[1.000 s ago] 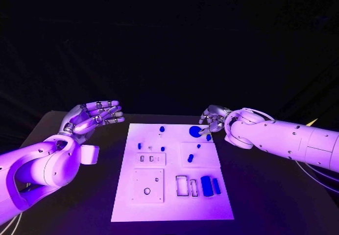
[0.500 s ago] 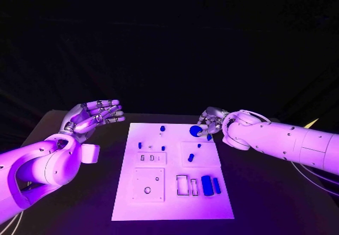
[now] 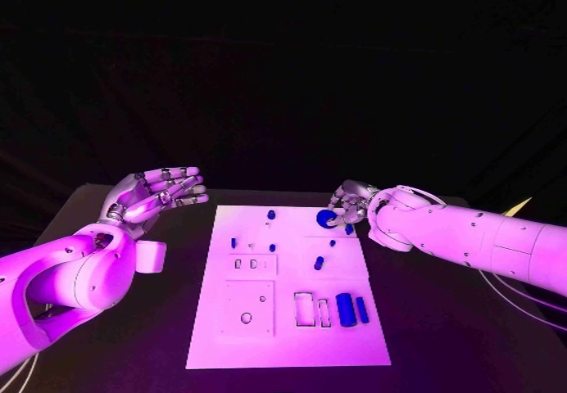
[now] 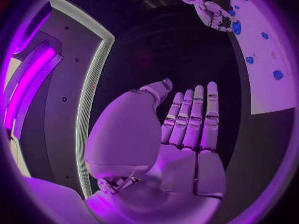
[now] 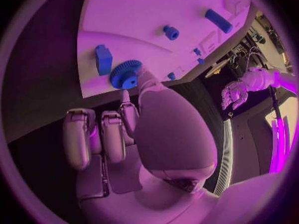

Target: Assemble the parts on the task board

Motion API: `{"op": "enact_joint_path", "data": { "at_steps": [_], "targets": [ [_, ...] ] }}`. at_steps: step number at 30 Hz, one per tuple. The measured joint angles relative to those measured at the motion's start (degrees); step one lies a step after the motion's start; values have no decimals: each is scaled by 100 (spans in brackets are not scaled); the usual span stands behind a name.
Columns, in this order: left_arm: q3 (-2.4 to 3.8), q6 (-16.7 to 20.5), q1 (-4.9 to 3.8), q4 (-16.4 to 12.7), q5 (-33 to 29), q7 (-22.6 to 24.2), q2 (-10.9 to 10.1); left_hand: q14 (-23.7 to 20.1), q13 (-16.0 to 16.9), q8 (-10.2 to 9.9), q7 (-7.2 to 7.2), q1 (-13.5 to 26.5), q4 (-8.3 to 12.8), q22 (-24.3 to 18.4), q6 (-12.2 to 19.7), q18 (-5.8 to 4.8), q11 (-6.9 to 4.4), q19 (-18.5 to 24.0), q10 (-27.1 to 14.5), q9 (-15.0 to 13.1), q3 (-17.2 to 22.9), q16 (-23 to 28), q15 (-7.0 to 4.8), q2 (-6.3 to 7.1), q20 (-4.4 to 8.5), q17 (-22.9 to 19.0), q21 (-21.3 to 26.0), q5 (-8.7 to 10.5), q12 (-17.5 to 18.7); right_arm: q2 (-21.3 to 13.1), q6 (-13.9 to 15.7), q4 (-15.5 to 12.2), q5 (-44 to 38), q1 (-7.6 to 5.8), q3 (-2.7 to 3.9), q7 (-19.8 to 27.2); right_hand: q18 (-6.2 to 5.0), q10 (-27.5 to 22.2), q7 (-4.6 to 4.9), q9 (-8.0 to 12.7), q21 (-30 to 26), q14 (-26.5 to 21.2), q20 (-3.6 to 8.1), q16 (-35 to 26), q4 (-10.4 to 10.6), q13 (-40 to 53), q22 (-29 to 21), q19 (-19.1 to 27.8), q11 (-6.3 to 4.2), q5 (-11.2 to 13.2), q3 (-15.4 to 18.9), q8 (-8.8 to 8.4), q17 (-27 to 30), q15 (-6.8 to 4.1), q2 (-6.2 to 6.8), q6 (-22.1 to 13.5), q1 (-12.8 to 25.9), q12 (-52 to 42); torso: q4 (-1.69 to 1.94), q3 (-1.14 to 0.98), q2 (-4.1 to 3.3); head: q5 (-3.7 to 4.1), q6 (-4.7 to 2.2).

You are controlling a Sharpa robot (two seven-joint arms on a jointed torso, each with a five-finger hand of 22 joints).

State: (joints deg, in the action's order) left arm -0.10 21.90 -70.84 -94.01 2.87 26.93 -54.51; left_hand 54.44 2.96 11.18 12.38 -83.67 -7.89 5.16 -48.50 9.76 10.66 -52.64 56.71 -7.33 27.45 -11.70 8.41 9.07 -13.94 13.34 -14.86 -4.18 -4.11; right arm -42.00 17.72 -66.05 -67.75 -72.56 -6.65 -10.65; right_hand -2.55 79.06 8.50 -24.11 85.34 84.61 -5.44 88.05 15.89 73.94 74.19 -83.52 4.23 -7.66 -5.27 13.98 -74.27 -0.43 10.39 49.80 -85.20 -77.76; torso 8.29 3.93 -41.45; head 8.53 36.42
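Observation:
The white task board (image 3: 283, 344) lies in the middle of the table. A blue gear (image 3: 326, 218) lies flat near its far right corner, with a small blue block (image 3: 350, 230) beside it. My right hand (image 3: 352, 203) reaches to the gear from the right. In the right wrist view its thumb tip and one fingertip sit against the rim of the gear (image 5: 126, 74), pinching it, and the other fingers (image 5: 93, 134) are curled in. My left hand (image 3: 160, 195) hovers above the table left of the board, palm (image 4: 187, 134) open, fingers straight, holding nothing.
Several other blue parts are spread over the board: a small peg (image 3: 270, 214) at the far edge, a short piece (image 3: 319, 263) mid-board, two long bars (image 3: 345, 309) near the right side. Cut-out recesses (image 3: 248, 318) lie in the near half. Dark table surrounds the board.
My right hand has shifted slightly left, closing onto the gear. The gear, the other parts and my left hand have stayed in place.

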Motion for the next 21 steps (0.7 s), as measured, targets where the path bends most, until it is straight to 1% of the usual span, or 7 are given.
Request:
{"op": "enact_joint_path", "data": {
  "at_steps": [3, 4, 5, 10, 11, 13, 21],
  "targets": [
    [0, 0, 0, 3, 0, -2, 1, 0, 0, 0, 0, 0, 0, 0, 0, 0, 0, 0, 0, 0, 0, 0, 0, 0, 0, 0, 0, 0, 0, 16, -19, 26, 26, 3, 0, 9, 0, 32, 1, 8, 1, 0, 0, 9, 0, 0, 0, 0, -11, 0, -2, 0, 0, 0, -2, 1, 2, -1, 0, 0, 0, 5, 9],
    [0, 0, 0, 4, 0, -3, 1, 0, 0, 0, 0, 0, 0, 0, 0, 0, 0, 0, 0, 0, 0, 0, 0, 0, 0, 0, 0, 0, 0, 19, -26, 31, 32, 4, 0, 10, 0, 42, 1, 15, 1, 0, 0, 10, -26, 0, 0, 0, -1, 0, -183, -1, 0, 0, -92, 2, 92, -1, 0, 0, 0, 8, 14],
    [0, 0, 0, 4, 0, -3, 1, 0, 0, 0, 0, 0, 0, 0, 0, 0, 0, 0, 0, 0, 0, 0, 0, 0, 0, 0, 0, 0, 0, 21, -32, 34, 36, 5, 0, 11, 1, 45, 1, 27, 1, 0, 0, 21, -12, 0, 0, 0, -2, 0, -345, -2, 0, 0, -113, 3, 112, -1, 0, 0, 0, 12, 16],
    [0, 1, 0, 6, 0, -7, 1, 0, 0, 0, 0, 0, 0, 0, 0, 0, 0, 0, 0, 0, 0, 0, 0, 0, 0, 0, 0, 0, 0, 32, -58, 51, 46, 5, 0, 12, 1, 103, -17, 57, 66, 0, 0, 21, 0, 0, 0, 0, -21, 0, -380, -2, 0, 0, -113, 25, 112, -68, -3, -2, -1, 20, 22],
    [0, 1, 0, 6, 0, -8, 1, 0, 0, 0, 0, 0, 0, 0, 0, 0, 0, 0, 0, 0, 0, 0, 0, 0, 0, 0, 0, 0, 0, 34, -63, 53, 42, 6, 0, 12, 1, 111, 13, 67, 65, 0, 0, 21, 0, 0, 0, 0, -15, 0, -380, -2, 0, 0, -113, 67, 112, -79, -3, -2, -1, 20, 24],
    [0, 1, 0, 6, 0, -10, 0, 0, 0, 0, 0, 0, 0, 1, 0, 0, 0, 0, 0, 0, 0, 0, 0, 0, 0, 0, 0, 0, 0, 37, -75, 56, 24, 6, 0, 10, 1, 189, -25, 109, 65, -1, 0, 21, -42, 1, 0, 0, -39, 0, -592, -3, 0, -1, -112, 113, 113, -134, -4, -2, -1, 21, 33],
    [0, 1, 0, 5, 0, -15, -5, -1, 0, 0, 0, 0, 0, 1, 0, 0, 0, 0, -1, 0, 0, 0, 0, 0, 0, 5, 0, 0, 0, 35, -23, 11, -199, 18, -1, 12, 5, 255, -56, 315, 136, -21, 2, 22, -110, 1, 0, 0, -57, 1, -934, -18, 0, -23, -112, 245, 112, -355, -5, -4, -1, 21, 47]
  ]
}}
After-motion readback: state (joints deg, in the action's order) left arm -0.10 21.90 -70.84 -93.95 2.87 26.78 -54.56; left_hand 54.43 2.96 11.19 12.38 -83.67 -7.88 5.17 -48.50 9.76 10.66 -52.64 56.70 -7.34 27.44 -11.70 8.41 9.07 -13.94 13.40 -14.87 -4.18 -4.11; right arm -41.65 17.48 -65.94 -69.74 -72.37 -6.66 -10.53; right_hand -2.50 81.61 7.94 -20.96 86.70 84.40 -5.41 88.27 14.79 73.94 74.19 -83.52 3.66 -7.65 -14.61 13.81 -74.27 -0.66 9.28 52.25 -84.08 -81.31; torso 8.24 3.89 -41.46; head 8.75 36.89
